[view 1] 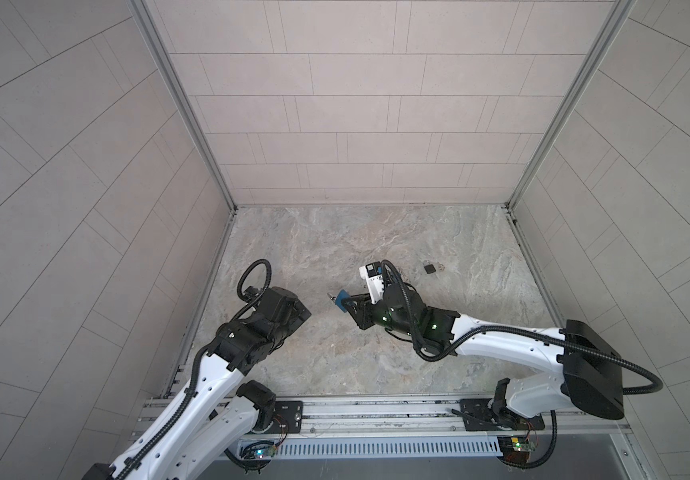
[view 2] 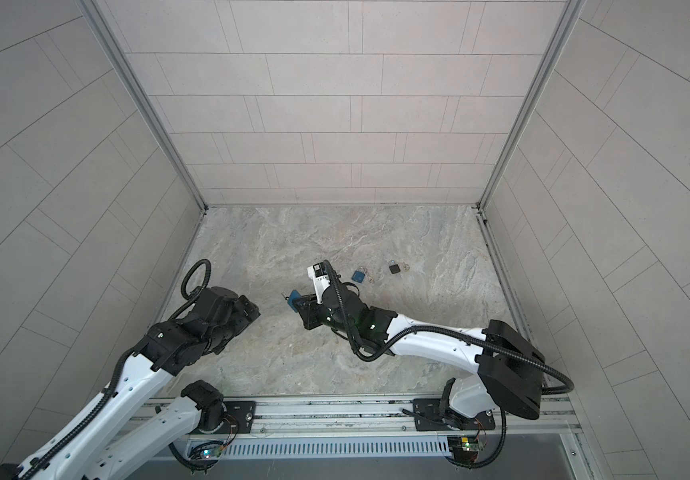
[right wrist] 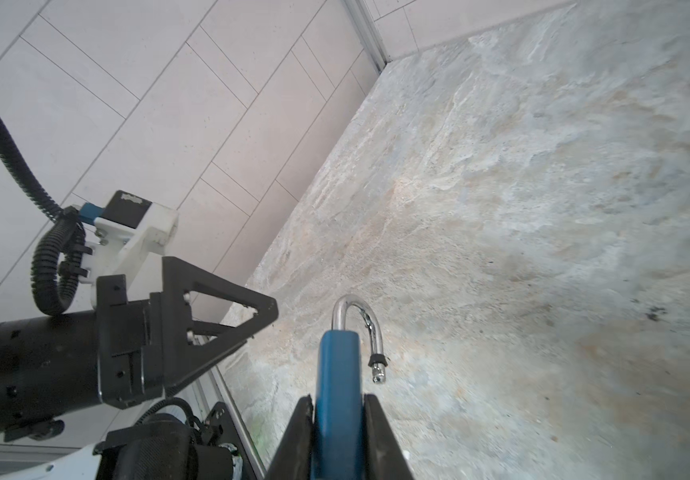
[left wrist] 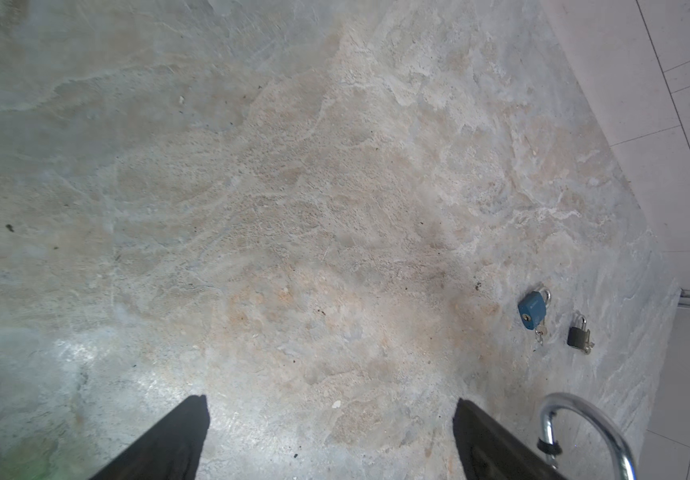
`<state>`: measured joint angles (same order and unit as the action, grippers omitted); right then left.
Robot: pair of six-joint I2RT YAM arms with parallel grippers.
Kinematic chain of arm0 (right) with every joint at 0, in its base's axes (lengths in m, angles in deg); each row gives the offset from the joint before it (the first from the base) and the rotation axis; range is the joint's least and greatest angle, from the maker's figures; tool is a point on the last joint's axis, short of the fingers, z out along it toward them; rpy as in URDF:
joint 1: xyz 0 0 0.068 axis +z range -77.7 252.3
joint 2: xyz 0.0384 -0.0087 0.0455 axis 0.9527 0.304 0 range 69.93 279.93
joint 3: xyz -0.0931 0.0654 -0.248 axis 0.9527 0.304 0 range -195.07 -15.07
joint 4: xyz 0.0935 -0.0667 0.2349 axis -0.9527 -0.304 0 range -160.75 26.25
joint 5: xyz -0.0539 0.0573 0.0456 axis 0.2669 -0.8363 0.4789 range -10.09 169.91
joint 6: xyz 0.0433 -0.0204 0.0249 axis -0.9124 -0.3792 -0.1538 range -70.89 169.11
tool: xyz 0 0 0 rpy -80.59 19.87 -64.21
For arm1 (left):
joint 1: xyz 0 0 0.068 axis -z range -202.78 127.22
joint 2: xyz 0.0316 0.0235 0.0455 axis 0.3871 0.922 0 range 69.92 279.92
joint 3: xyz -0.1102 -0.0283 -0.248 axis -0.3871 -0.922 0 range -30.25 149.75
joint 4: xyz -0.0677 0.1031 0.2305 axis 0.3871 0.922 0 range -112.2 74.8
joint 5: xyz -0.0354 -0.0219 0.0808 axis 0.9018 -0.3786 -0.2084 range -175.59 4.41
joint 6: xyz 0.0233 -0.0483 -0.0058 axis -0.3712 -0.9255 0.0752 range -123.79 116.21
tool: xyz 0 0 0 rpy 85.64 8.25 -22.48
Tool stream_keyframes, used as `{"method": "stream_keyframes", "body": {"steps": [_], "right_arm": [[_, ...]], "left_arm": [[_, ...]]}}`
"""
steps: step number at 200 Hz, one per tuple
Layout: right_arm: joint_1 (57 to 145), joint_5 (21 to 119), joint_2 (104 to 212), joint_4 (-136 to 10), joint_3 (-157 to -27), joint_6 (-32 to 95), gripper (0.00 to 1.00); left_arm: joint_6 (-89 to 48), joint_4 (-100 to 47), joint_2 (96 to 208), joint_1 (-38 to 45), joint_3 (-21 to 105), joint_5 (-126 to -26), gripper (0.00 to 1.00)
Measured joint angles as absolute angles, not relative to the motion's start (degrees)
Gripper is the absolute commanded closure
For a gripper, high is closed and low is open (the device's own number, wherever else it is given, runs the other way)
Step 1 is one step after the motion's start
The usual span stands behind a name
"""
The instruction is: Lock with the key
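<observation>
walls (view 1: 356,124): pale grey tiles | floor (view 1: 335,241): mottled grey-beige stone | corner posts (view 1: 185,104): aluminium

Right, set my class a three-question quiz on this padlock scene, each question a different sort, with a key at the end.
1. True or false: the shackle of the blue padlock held in the right tool is open.
2. The left tool is: A) open and empty; B) shut on a key; C) shut on a padlock.
3. How many padlocks lie on the table, and in which colours?

Key: 1 true. 2 A. 3 Two: a small blue padlock and a black padlock.
</observation>
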<state>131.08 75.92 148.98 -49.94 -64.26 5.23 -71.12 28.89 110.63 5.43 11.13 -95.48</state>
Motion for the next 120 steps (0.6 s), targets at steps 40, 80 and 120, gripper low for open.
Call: {"method": "stream_keyframes", "body": {"steps": [40, 80, 120], "right_arm": [[130.1, 76.1, 142.9, -58.3, -61.9, 8.0, 1.00], [128.0, 75.0, 139.1, -60.7, -58.6, 8.8, 1.00], [124.7, 70.6, 140.2, -60.6, -56.3, 8.1, 1.00]], "left_arm": [[-70.6, 27.3, 108.5, 2.1, 6.1, -92.1, 0.00], [-71.6, 19.8, 104.1, 1.6, -1.4, -85.6, 0.00], [-75.3, 13.2, 94.3, 1.6, -6.6, -82.3, 0.00]]}}
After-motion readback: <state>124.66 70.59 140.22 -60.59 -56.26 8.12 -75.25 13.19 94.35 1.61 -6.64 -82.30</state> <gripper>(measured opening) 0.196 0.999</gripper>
